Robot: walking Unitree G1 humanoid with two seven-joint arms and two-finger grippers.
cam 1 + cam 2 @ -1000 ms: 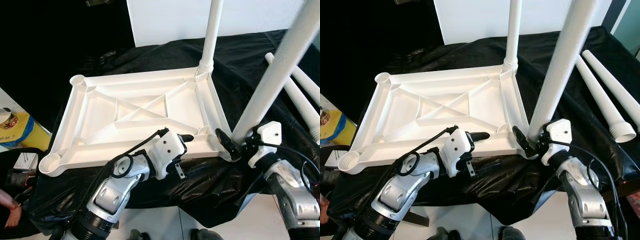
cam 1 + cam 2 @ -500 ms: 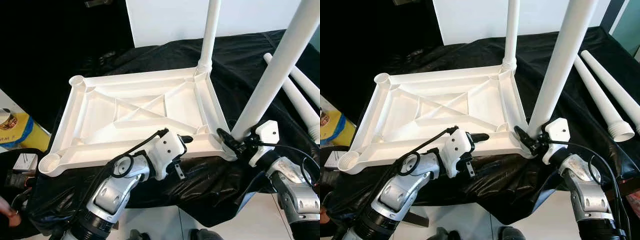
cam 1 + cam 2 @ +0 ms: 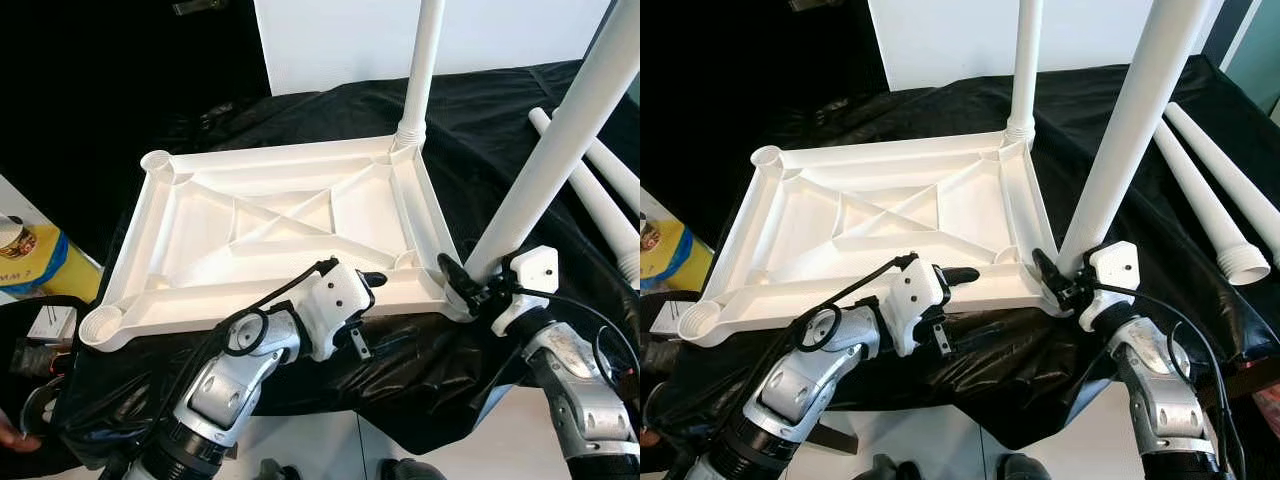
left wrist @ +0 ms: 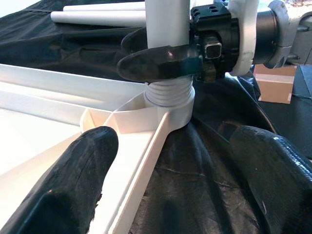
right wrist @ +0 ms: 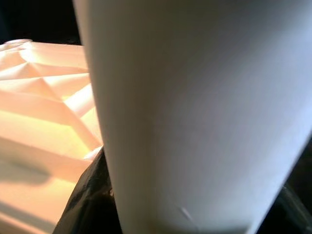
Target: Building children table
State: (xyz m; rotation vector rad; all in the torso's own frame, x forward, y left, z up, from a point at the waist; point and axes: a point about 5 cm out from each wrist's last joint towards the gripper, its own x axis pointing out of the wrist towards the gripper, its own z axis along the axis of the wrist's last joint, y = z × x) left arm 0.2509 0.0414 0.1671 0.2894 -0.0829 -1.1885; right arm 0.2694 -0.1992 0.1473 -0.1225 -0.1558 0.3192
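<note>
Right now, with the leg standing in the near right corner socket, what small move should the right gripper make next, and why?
Probably keep twisting the leg down. The right gripper is shut on its base, and in the left wrist view the threads show above the corner socket of the upturned tabletop, so it seems not fully seated. The left gripper is open beside the rim.

1. The two head views look forward and down from near, sharing the upturned tabletop [image 3: 280, 230] on the black cloth [image 3: 970, 375].
2. The left wrist view looks low along the near edge, rightward, at the near-right corner socket [image 4: 168, 109].
3. The right wrist view presses close against the leg [image 5: 195, 112] standing there.
</note>
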